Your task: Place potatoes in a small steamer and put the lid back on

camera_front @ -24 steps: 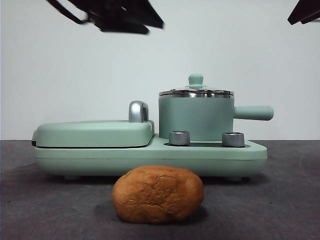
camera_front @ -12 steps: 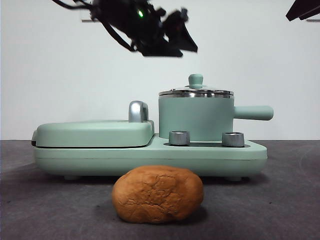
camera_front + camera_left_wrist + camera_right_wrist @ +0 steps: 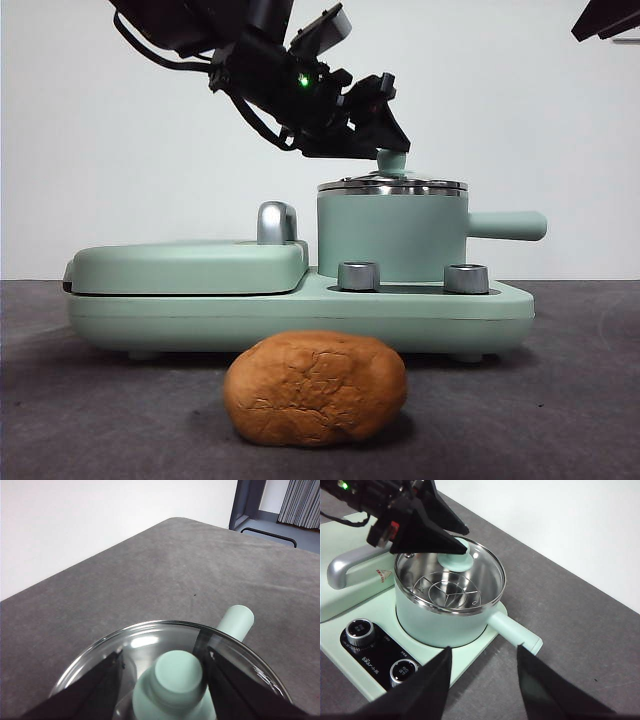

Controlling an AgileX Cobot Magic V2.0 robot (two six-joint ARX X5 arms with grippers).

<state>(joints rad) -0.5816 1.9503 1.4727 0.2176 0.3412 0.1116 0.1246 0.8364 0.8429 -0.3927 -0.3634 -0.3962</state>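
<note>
The orange-brown potato (image 3: 315, 388) lies on the dark table in front of the appliance. The mint green steamer (image 3: 390, 240) stands on the appliance's right side, handle pointing right; it also shows in the right wrist view (image 3: 435, 625). The glass lid (image 3: 392, 184) sits on it (image 3: 450, 582), with a steel rack visible through the glass. My left gripper (image 3: 385, 140) is open, and its jaws straddle the lid's green knob (image 3: 178, 672) without closing on it. My right gripper (image 3: 482, 655) is open and empty, high beside the steamer's handle, and shows as a black tip (image 3: 605, 20) in the front view.
The flat green griddle section (image 3: 190, 265) is closed at the left, with a steel handle (image 3: 277, 222) at its right end. Two steel dials (image 3: 358, 276) (image 3: 466, 278) sit on the base in front of the steamer. Grey table surrounds the appliance.
My left arm has come down and to the right from the top left, and its jaws now sit around the lid's knob. The right arm, potato and lid have not moved.
</note>
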